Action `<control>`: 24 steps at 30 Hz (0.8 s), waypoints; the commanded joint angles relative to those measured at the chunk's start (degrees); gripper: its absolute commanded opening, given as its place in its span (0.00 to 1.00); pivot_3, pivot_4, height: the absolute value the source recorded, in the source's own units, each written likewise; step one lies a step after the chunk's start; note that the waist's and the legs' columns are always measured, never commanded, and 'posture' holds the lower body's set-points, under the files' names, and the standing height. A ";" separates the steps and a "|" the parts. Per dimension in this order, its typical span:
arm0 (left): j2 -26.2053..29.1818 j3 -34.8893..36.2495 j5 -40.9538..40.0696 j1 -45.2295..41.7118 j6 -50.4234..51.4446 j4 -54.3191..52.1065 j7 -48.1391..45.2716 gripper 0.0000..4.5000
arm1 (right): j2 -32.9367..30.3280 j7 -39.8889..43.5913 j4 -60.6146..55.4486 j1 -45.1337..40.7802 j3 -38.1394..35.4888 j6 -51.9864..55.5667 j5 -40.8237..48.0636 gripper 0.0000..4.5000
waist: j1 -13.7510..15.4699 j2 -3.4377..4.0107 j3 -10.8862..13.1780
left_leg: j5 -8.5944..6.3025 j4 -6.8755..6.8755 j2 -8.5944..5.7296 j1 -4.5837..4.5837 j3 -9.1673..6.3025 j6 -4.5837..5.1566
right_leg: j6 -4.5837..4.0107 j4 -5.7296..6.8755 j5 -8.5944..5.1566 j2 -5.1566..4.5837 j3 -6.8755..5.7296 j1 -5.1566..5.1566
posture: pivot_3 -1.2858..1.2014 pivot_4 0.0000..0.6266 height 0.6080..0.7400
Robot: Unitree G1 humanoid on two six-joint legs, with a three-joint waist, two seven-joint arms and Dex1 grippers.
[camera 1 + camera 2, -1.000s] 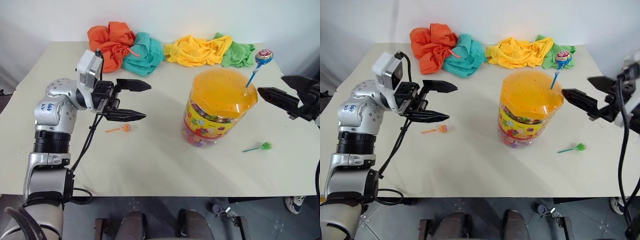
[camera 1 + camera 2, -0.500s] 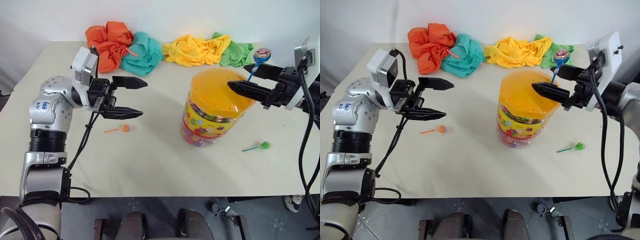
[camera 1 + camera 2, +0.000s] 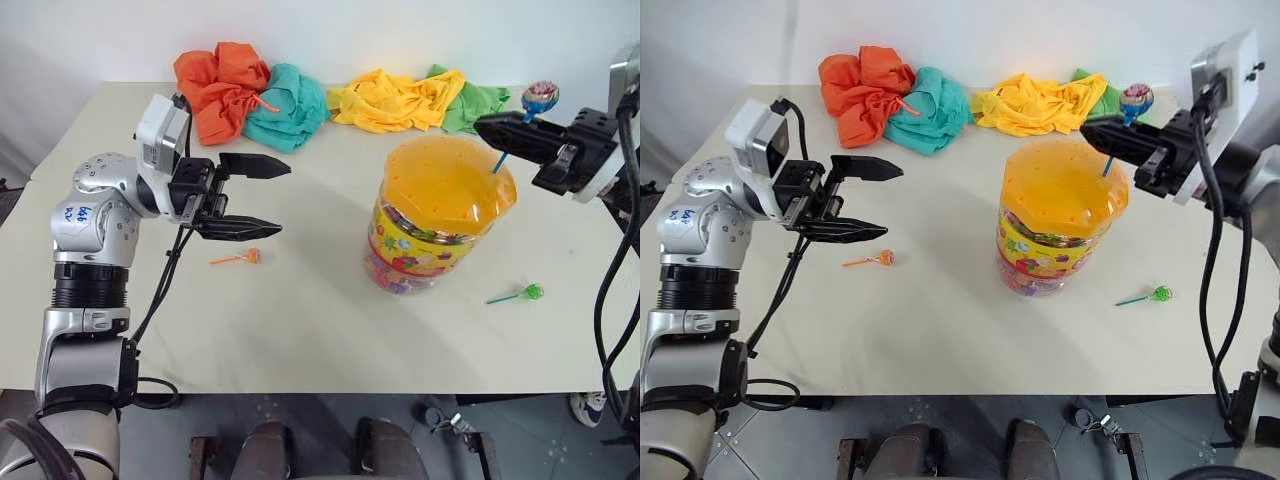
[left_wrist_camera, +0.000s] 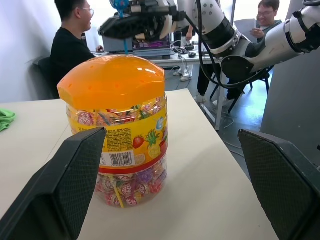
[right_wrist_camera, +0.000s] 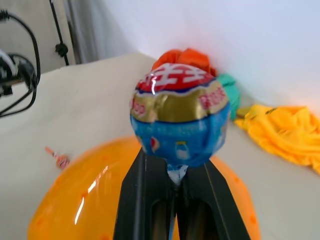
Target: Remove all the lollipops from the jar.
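Observation:
The jar (image 3: 432, 232) stands right of the table's middle, clear with a yellow label and a domed orange lid (image 3: 445, 185). A lollipop (image 3: 540, 97) with a blue stick rises aslant from the lid's right side, where its lower end meets the lid. My right gripper (image 3: 486, 126) reaches in from the right, level, and is shut on that stick just under the foil ball (image 5: 177, 120). A lollipop with an orange stick (image 3: 240, 258) lies on the table left of the jar. One with a green stick (image 3: 520, 293) lies to its right. My left gripper (image 3: 278, 198) hovers open, pointing at the jar (image 4: 117, 130).
Crumpled cloths lie along the table's far edge: orange (image 3: 220, 85), teal (image 3: 290, 100), yellow (image 3: 395, 100), green (image 3: 475, 105). The left wrist view shows seated people (image 4: 75, 45) beyond the table's right side. The table's front edge (image 3: 320, 385) runs close to me.
My right gripper has swung in from the right to above the jar's lid. It has shut on the blue-stick lollipop's stick. The left arm has kept still.

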 commanded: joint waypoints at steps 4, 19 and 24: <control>-0.59 -0.55 -0.71 -2.86 -0.61 -0.51 -3.62 1.00 | -1.18 -7.18 -3.40 -7.57 -4.55 2.49 4.50 0.01 | -0.02 0.03 0.02 | 0.00 0.00 0.00 -0.03 0.00 0.00 | 0.00 0.02 0.00 0.00 0.00 -0.07 | 0.52 0.24 1.00; -1.83 -3.24 -0.43 -1.94 -0.37 -1.92 -3.66 1.00 | -1.78 -21.64 -10.97 27.51 -30.97 26.93 3.56 0.01 | 0.21 0.00 0.03 | -0.05 0.00 -0.02 -0.14 0.04 0.07 | 0.03 -0.03 0.02 -0.03 0.00 -0.11 | 0.52 0.24 1.00; -2.55 -3.80 -0.30 -2.53 -1.47 -0.81 -4.19 1.00 | 6.51 -26.89 -13.60 33.32 -28.05 27.44 1.39 0.01 | -0.01 0.04 0.02 | -0.04 -0.01 -0.01 -0.04 0.09 0.05 | 0.03 0.03 0.02 -0.02 0.08 -0.11 | 0.52 0.24 1.00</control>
